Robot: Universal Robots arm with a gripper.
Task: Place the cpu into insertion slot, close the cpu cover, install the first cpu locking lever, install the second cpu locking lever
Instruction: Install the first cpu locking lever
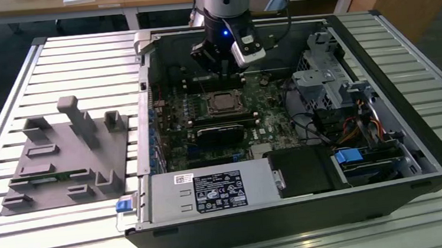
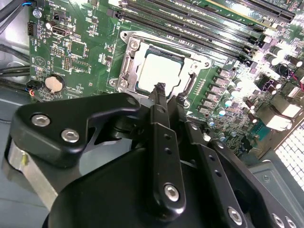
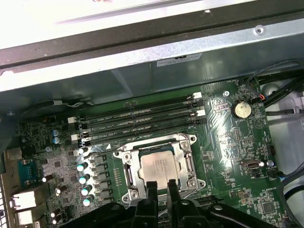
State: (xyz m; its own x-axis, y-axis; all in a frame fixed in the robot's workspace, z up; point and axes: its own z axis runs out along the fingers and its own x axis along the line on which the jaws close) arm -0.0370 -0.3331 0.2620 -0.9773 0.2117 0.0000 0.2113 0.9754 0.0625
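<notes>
Hangs over the motherboard with gripper pinched nearly closed, holding nothing, tips just above one edge of the cpu. Shows cpu seated flat in the insertion slot, framed by the lowered cpu cover, beside the memory slots.

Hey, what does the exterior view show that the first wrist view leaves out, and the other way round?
The exterior view adds the grey fixture tray on the slatted table, the power supply box and the arm above the case. The first wrist view adds the coin battery, the memory slots and a row of capacitors. Both show the cpu seated in the green motherboard, the cpu cover framing it, and the hand close beside it.
</notes>
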